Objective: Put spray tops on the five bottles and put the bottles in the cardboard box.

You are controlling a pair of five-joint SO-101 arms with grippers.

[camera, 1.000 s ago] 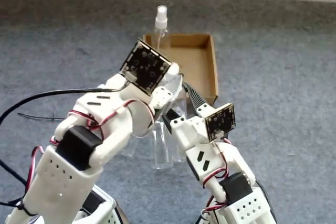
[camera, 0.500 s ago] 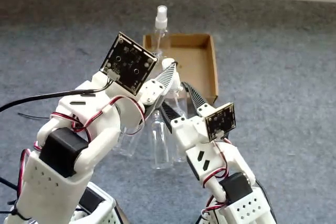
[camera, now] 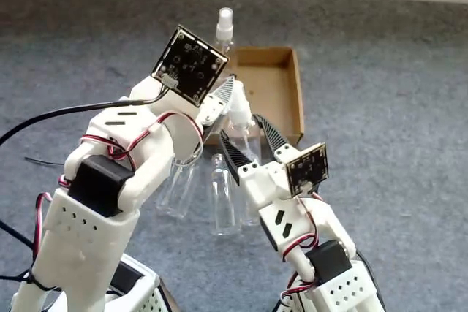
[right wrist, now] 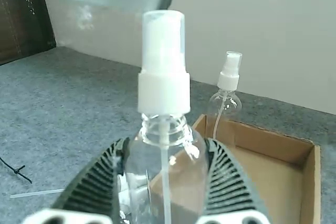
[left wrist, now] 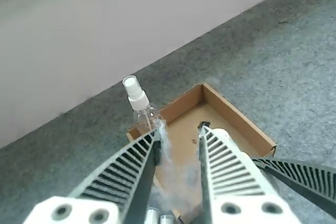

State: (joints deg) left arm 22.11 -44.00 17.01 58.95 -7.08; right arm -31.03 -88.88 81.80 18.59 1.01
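My right gripper (camera: 243, 134) (right wrist: 165, 148) is shut on a clear bottle (camera: 247, 139) (right wrist: 165, 171) held upright in front of the cardboard box (camera: 298, 93) (right wrist: 273, 166) (left wrist: 231, 124). A white spray top (camera: 239, 111) (right wrist: 164, 82) sits on its neck. My left gripper (camera: 232, 99) (left wrist: 180, 132) hangs open just above that top, apart from it. A second capped bottle (camera: 221, 38) (left wrist: 139, 103) (right wrist: 226, 93) stands at the box's far left corner. Open-necked bottles (camera: 219, 195) (camera: 179, 184) lie on the carpet under the arms.
Grey carpet covers the table. A black cable (camera: 51, 137) and a thin black tie (camera: 51, 162) (right wrist: 16, 171) lie at the left. A pale wall (left wrist: 105, 24) runs behind the box. Bare carpet (camera: 380, 107) lies to the right of the box.
My left gripper has lifted off the held bottle and drawn back, so the white spray top now shows on the neck. The right arm has kept still.
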